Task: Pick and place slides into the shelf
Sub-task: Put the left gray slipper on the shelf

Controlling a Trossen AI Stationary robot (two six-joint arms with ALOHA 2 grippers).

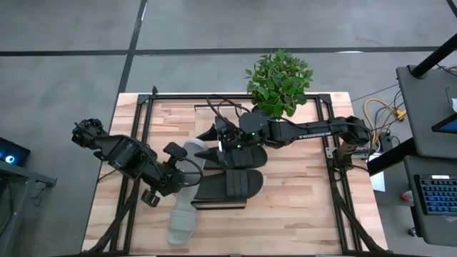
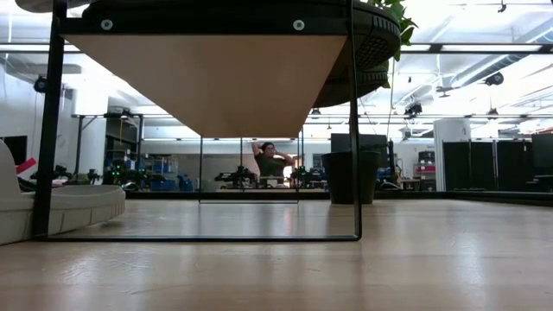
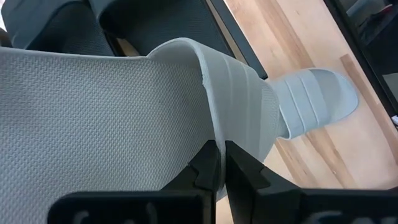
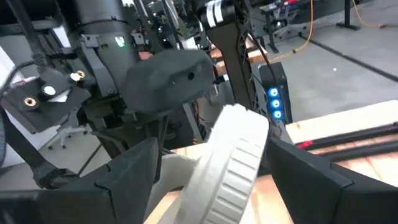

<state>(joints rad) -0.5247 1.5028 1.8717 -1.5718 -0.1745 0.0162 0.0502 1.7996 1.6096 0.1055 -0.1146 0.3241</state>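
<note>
My left gripper point(image 1: 183, 167) is shut on a pale grey slide point(image 1: 195, 150), held up over the table left of the shelf point(image 2: 207, 78). My right gripper point(image 4: 214, 155) reaches in level from the table's right side and is open, one finger on either side of that slide's ridged sole edge point(image 4: 233, 162). Whether they touch it, I cannot tell. A second grey slide point(image 1: 181, 223) lies sole-down on the table near the front edge. Two black slides point(image 1: 237, 184) rest on the shelf top. My left gripper pinches the edge of the grey slide's wide strap point(image 3: 211, 130) between its two shut fingers point(image 3: 239, 171), which slant down from the table's left. The slide is lifted clear of the table, the textured footbed point(image 3: 93, 118) facing the wrist camera.
A potted green plant point(image 1: 280, 82) stands at the table's far edge behind the right arm. Dark metal rails point(image 1: 139, 135) run along the table's left and right sides. Bare wood lies at the front right. A person shows far off in the room point(image 2: 272, 160).
</note>
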